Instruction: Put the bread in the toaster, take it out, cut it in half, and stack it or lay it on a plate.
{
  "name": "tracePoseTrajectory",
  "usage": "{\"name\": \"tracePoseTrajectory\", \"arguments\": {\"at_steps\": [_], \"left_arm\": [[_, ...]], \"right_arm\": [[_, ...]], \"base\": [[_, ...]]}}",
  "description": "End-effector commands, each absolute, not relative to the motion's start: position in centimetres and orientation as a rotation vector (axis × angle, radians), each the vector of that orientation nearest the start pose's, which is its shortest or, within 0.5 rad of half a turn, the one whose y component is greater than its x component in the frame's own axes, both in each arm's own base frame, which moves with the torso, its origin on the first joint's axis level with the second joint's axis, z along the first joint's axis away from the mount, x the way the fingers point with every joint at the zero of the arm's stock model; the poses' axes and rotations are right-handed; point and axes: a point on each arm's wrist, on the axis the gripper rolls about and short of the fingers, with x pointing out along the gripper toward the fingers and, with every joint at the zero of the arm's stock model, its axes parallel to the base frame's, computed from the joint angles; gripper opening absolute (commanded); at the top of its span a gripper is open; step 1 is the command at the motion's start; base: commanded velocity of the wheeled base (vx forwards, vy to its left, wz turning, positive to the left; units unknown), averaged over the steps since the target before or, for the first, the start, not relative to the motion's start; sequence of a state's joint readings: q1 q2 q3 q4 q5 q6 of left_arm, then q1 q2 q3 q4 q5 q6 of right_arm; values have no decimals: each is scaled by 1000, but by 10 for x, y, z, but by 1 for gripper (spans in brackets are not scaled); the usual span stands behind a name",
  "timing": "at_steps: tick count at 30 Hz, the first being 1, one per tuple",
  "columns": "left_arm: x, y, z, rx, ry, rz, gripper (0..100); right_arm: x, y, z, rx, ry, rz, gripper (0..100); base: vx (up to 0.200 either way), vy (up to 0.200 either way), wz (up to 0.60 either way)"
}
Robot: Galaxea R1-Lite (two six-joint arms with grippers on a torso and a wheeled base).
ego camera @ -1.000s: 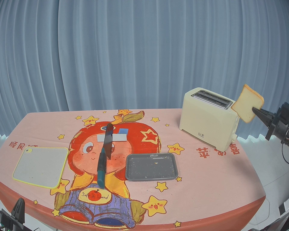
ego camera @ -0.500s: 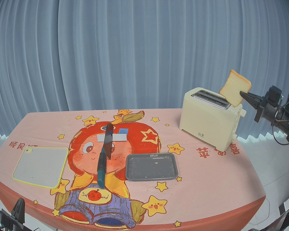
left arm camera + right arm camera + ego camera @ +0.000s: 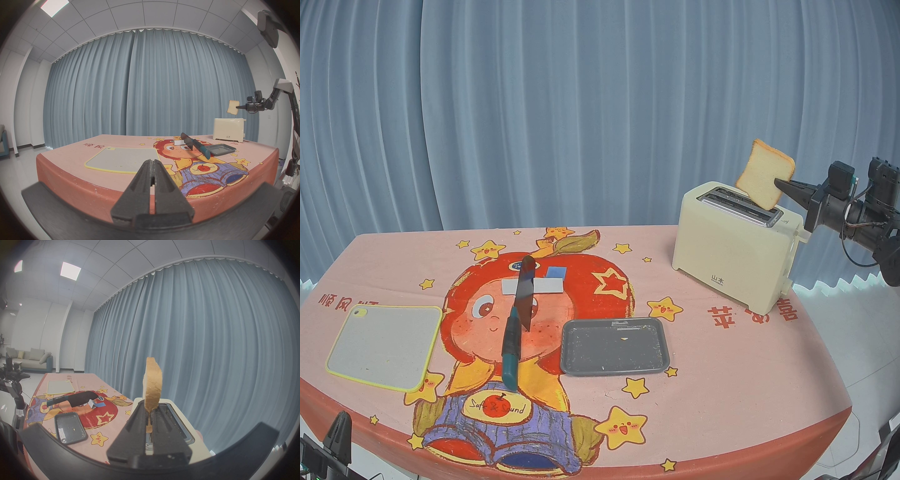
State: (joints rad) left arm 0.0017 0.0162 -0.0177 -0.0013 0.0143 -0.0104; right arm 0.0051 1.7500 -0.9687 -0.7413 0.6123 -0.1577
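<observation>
The bread [image 3: 765, 174] is a flat square slice, pale with a brown crust. It hangs tilted just above the slots of the smooth cream box-shaped toaster [image 3: 731, 250]. The black pointed right fingers [image 3: 786, 184] pinch its right edge. The left fingers [image 3: 144, 179] are pressed together, holding nothing, before the surface [image 3: 737, 375].

Open air around the toaster [image 3: 731, 250], bread [image 3: 764, 174] just above it.
</observation>
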Motion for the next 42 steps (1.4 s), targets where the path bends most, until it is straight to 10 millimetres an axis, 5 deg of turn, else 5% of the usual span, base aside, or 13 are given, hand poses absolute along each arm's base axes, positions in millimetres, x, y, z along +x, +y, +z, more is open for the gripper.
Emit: {"name": "tracePoseTrajectory", "arguments": {"at_steps": [1,9,42], "left_arm": [[-23,0,76,-11,-2,17,0],[-23,0,76,-11,-2,15,0],[-23,0,76,-11,-2,18,0]], "right_arm": [[342,18,213,-134,21,630,0],[357,19,202,-133,41,633,0],[367,10,190,-179,57,608,0]], "base": [[0,0,0],[0,0,0],[0,0,0]]}}
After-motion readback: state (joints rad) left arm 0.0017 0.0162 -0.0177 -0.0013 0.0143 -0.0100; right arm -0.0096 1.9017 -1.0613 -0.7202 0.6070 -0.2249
